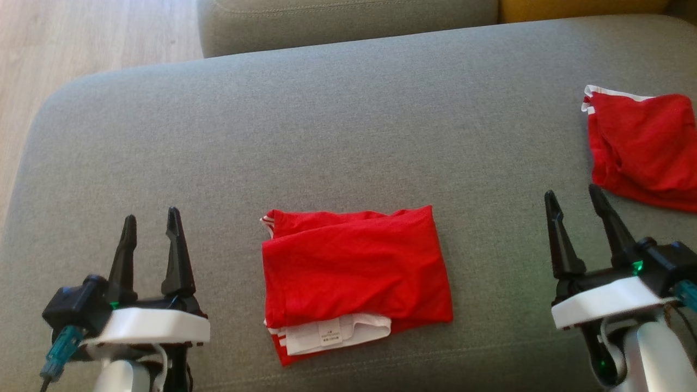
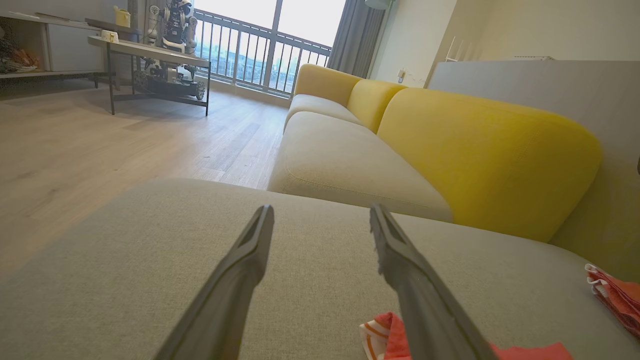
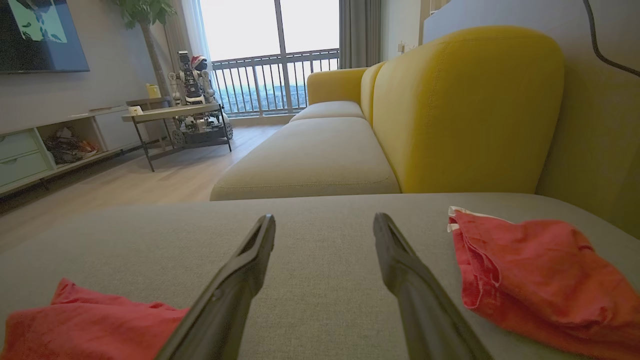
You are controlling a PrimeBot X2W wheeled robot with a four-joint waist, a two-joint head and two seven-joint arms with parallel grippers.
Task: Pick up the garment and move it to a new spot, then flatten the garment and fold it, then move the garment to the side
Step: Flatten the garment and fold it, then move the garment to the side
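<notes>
L claw (image 1: 151, 214) & R claw (image 1: 571, 190) low at either side, jaws wide apart, tips fwd, both empty

Grey cushion (image 1: 326, 125): folded garment (image 1: 354, 267), crumpled garment (image 1: 642, 147)

Daylight poured from the balcony window (image 3: 270, 55), overexposed; soft shadows, wrist views bowed at edges, near fingers (image 2: 235, 280) blurred.

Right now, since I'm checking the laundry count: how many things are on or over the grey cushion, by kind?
Red garments: 2, the middle garment and the right-edge garment
Grippers, both open: 2, the left gripper and the right gripper
Total: 4
</notes>
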